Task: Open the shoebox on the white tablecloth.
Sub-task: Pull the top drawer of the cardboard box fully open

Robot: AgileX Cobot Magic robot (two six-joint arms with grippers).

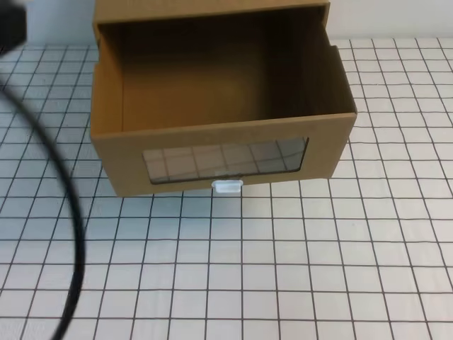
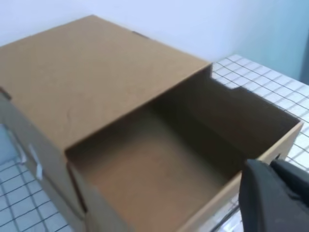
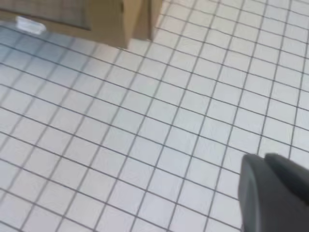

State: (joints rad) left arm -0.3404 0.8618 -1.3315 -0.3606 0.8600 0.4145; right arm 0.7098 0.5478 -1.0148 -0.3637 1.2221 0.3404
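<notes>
The brown cardboard shoebox [image 1: 223, 152] stands on the white tablecloth [image 1: 283, 269], its drawer pulled out toward me and empty inside. The drawer front has a clear window [image 1: 225, 161] with a small white tab [image 1: 227, 187] below it. In the left wrist view the shoebox [image 2: 96, 87] fills the frame, and my left gripper [image 2: 270, 164] hovers off to the left, clear of the box, its fingers together with nothing between them. My right gripper [image 3: 264, 158] is shut and empty above bare cloth, well away from the shoebox's corner [image 3: 108, 17] and tab [image 3: 30, 25].
A black cable [image 1: 67, 205] curves down the left side of the tablecloth in the high view. A dark object [image 1: 10, 25] sits in the top left corner. Gridded cloth stretches in front of and to the right of the box.
</notes>
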